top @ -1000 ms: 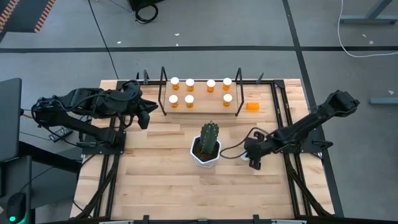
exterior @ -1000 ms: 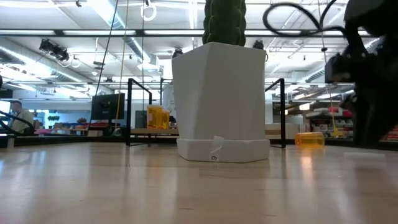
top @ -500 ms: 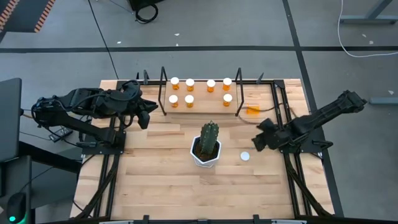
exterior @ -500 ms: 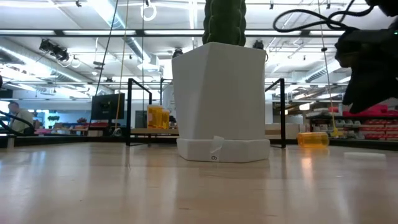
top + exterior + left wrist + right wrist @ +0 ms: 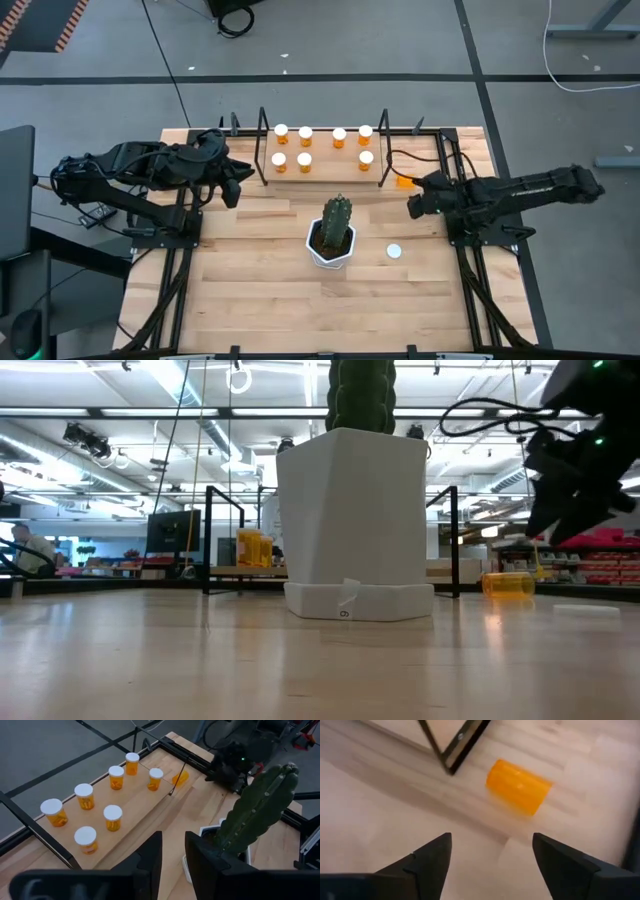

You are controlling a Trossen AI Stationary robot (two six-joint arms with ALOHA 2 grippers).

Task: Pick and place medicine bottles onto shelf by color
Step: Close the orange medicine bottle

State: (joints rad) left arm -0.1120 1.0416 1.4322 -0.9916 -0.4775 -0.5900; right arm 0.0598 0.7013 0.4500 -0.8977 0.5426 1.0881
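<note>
High view: seven medicine bottles (image 5: 322, 147) stand upright with white caps on the top board of the shelf (image 5: 323, 170), which sits at the far edge of the desk (image 5: 250, 290); four of them line the back row and three the front; an eighth, an uncapped bottle (image 5: 405, 172), lies on its side on the desk just beside the shelf's right end frame; its orange body shows plainly in the right wrist view (image 5: 519, 786), close to the black foot of that frame; a loose white cap (image 5: 394, 252) lies well apart from it, nearer the front, to the right of the cactus (image 5: 335, 222) in its white pot (image 5: 330, 256), which stands at the middle of the desk in front of the shelf.

The right pincer (image 5: 415, 205) hangs over the desk near the lying bottle, just in front of it, pointed toward the shelf; its two dark fingers (image 5: 427, 860) stand wide apart with nothing between them, released, the bottle lying beyond their tips and untouched; from table height this arm shows at the right, above the fallen bottle (image 5: 508, 584).

The left pincer (image 5: 238, 185) waits off the shelf's left end, near the desk's left edge; its fingers (image 5: 150, 860) stand close together with a narrow gap and hold nothing; past them its wrist camera takes in the whole shelf, the seven capped bottles and the cactus.
</note>
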